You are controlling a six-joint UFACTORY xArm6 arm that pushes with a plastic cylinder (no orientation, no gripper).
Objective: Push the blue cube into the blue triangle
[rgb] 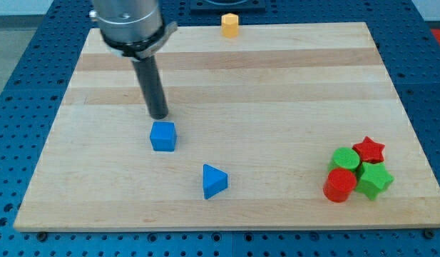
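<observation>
Camera view puts everything on one wooden board (227,86), so let's sweep from the view's left. First up is the dark rod, hanging down from the arm's silver collar, and my tip (157,116) sits on the wood just above the blue cube (162,136), a touch toward the view's left of its centre. It grasps nothing, being a bare rod, and there looks to be a sliver of board between it and the cube's top edge, though from this angle I can't rule out a light touch.

Now the relation that matters: the cube lies straight below my tip toward the view's bottom, while the blue triangle (214,180) lies below and to the view's right of the cube, near but apart. So tip, cube and triangle don't quite line up; in my judgement the push wants to run down and rightward, which calls for starting a shade further to the cube's upper left.

Further right, a yellow block (229,24) sits at the top edge, well clear. Far right, a tight cluster: green cylinder (344,158), red cylinder (339,185), red star (369,150), green star (374,179).

No brands, labels or readable writing anywhere.
</observation>
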